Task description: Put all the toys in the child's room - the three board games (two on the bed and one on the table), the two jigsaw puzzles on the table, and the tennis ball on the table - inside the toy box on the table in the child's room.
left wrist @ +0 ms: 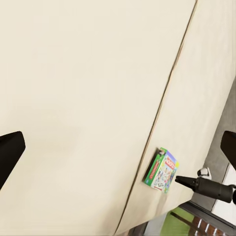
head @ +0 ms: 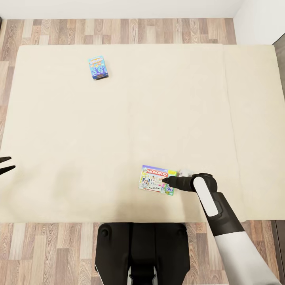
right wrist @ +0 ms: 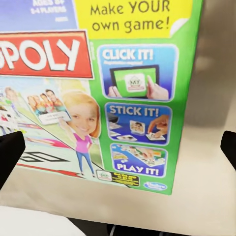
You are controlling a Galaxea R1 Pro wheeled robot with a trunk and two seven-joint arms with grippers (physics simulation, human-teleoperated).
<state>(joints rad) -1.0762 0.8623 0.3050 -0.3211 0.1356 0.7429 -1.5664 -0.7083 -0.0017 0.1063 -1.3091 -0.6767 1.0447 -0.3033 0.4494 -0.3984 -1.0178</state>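
Hovering at the right edge of the Monopoly box [head: 157, 180], right gripper [right wrist: 118, 147] fingers spread apart, nothing held. Lying flat near the bed's [head: 118, 130] front edge; probably light, stiff cardboard with a slick printed lid, likely best pinched across one thin edge rather than the broad face. Second board game [head: 98, 67] flat, well apart toward the far side. Left gripper [head: 6, 164] fingers apart, empty. No toy box visible.

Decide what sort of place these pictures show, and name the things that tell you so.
Probably a bedroom: a wide cream bed stands on wood-plank flooring, with a green Monopoly board game box and a small blue game box lying on it. The right gripper hangs open over the Monopoly box.
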